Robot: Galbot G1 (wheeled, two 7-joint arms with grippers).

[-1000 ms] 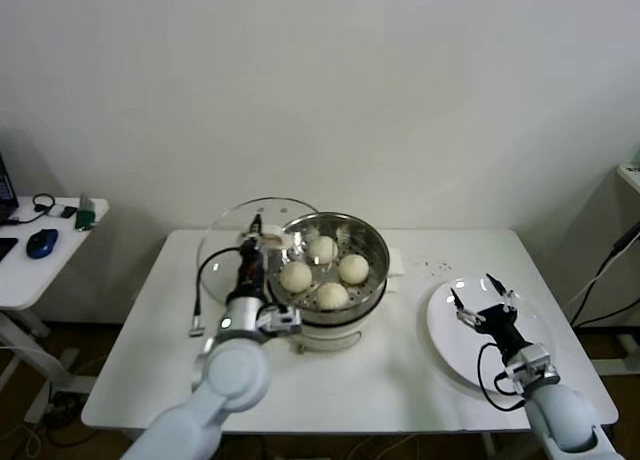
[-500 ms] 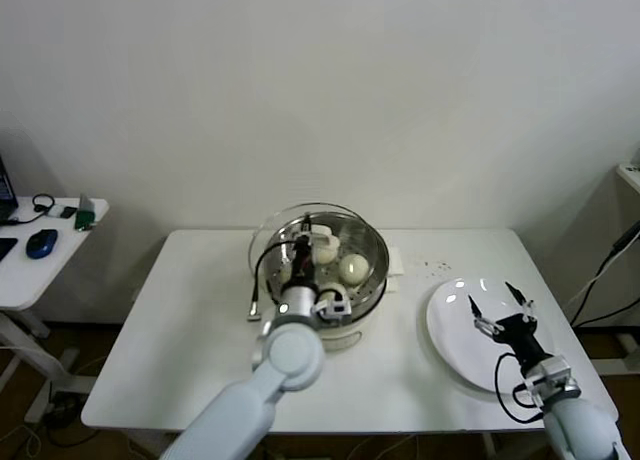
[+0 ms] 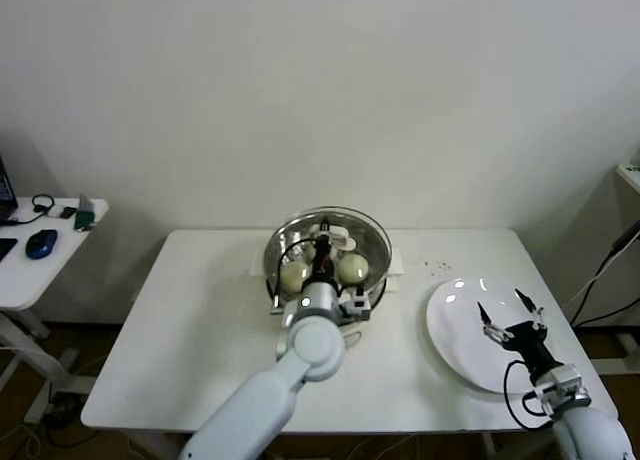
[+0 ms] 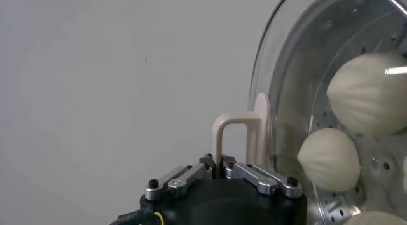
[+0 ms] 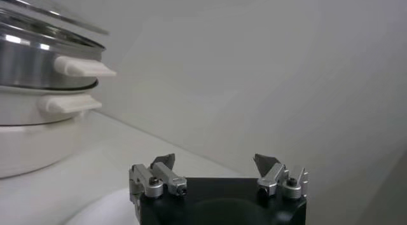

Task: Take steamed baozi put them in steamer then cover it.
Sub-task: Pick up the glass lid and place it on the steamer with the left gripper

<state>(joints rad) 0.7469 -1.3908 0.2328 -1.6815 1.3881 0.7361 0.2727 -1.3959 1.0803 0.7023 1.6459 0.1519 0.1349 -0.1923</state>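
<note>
The steamer (image 3: 372,248) stands on its white pot base at the table's middle. The glass cover (image 3: 345,220) lies over it. My left gripper (image 3: 322,242) is above the steamer's centre, shut on the cover's cream-white bar handle (image 4: 232,134). The steamed baozi (image 3: 352,268) show through the glass; two show in the head view, and they also show in the left wrist view (image 4: 372,93). My right gripper (image 3: 508,315) is open and empty above the white plate (image 3: 455,330), far to the steamer's right. The right wrist view shows the steamer (image 5: 38,51) with the cover's rim (image 5: 57,15) on top.
The flat white plate lies at the table's right front. White handles stick out from the sides of the steamer, with small specks (image 3: 435,267) beside it. A side table (image 3: 40,270) with a blue mouse (image 3: 41,242) stands to the left.
My left gripper has carried the cover from the steamer's left side to over the steamer. My right gripper has drawn back a little toward the table's right front.
</note>
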